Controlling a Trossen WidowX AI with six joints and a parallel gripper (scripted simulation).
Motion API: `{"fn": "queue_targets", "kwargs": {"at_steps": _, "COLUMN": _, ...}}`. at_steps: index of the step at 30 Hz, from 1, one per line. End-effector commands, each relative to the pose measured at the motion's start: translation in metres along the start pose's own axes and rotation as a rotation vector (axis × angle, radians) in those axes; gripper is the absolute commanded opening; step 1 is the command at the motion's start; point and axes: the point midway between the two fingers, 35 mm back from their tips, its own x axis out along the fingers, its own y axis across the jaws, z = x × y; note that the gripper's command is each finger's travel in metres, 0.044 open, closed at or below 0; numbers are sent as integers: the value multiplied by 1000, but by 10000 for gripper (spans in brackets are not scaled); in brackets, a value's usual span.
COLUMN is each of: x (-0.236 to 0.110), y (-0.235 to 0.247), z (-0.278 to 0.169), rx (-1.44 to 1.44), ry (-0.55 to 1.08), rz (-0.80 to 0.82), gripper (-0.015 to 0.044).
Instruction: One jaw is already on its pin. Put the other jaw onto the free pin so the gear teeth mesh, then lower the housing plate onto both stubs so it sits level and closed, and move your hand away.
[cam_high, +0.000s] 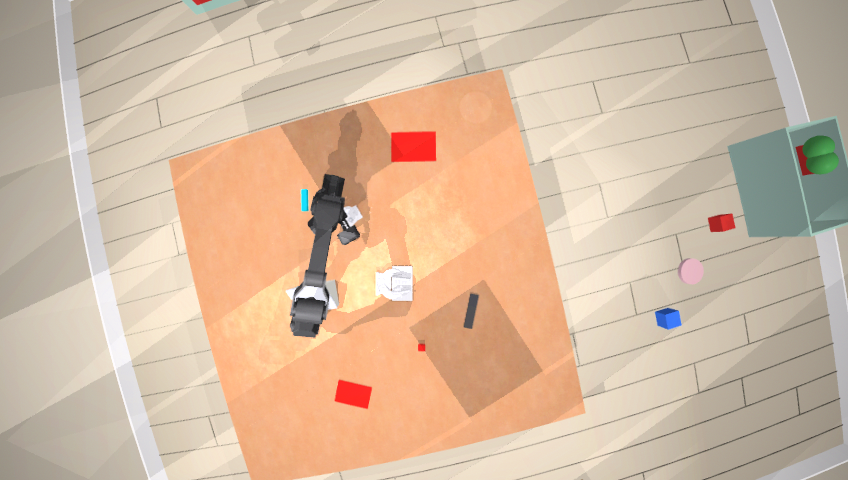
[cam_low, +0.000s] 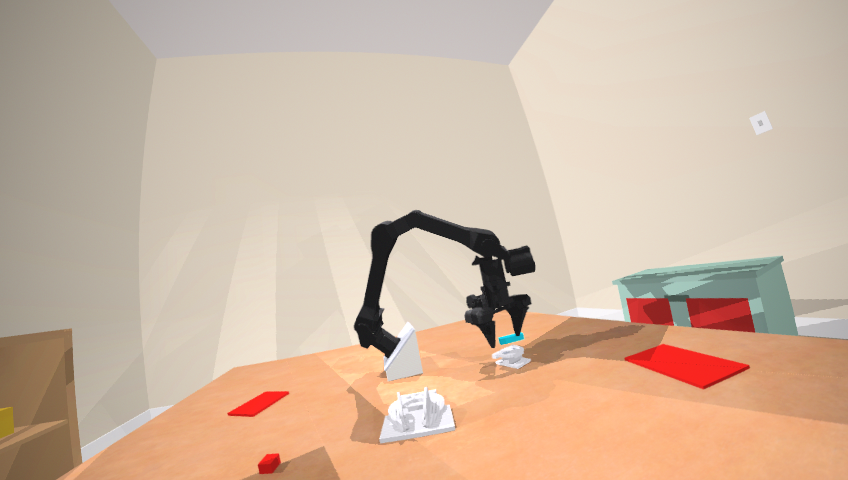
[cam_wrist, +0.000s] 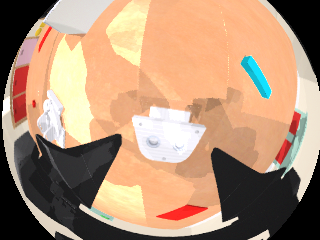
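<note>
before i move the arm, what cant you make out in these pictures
- Wrist view: the underside of the white trapezoidal plate, facing away.
- Top view: the black tapered jaws, mostly under the arm.
- Exterior view: gear teeth on the white jawed assembly, too small.

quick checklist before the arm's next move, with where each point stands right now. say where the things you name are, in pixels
1. Tool (cam_low: 505, 341) (cam_wrist: 168, 147) open: ok, its fingers stand wide apart.
2. Nothing between the fingers: ok.
3. Small white part (cam_high: 352, 215) (cam_low: 510, 358) (cam_wrist: 169, 142) lined up with the tool: ok, in the wrist view it shows midway between the fingertips.
4. Fingers already down around that part: not ok, they hang above it in the exterior view.
5. Cyan bar (cam_high: 304, 200) (cam_wrist: 256, 77) out of the fingers' way: ok, it lies off to one side.
6. Gear teeth meshed on the larger white assembly (cam_high: 402, 283) (cam_low: 417, 423) (cam_wrist: 51, 119): cannot tell, too small to see.
</note>
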Motion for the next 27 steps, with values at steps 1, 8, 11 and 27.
{"fn": "queue_targets", "kwargs": {"at_steps": 1, "x": 8, "y": 1, "z": 0, "rx": -7, "ry": 3, "rz": 7, "gripper": 440}}
{"fn": "queue_targets", "kwargs": {"at_steps": 8, "x": 20, "y": 1, "z": -1, "rx": -8, "ry": 4, "rz": 8, "gripper": 440}}
{"fn": "queue_targets", "kwargs": {"at_steps": 11, "x": 24, "y": 1, "z": -2, "rx": -8, "ry": 5, "rz": 9, "gripper": 440}}
{"fn": "queue_targets", "kwargs": {"at_steps": 27, "x": 42, "y": 1, "z": -2, "rx": -10, "ry": 7, "rz": 10, "gripper": 440}}
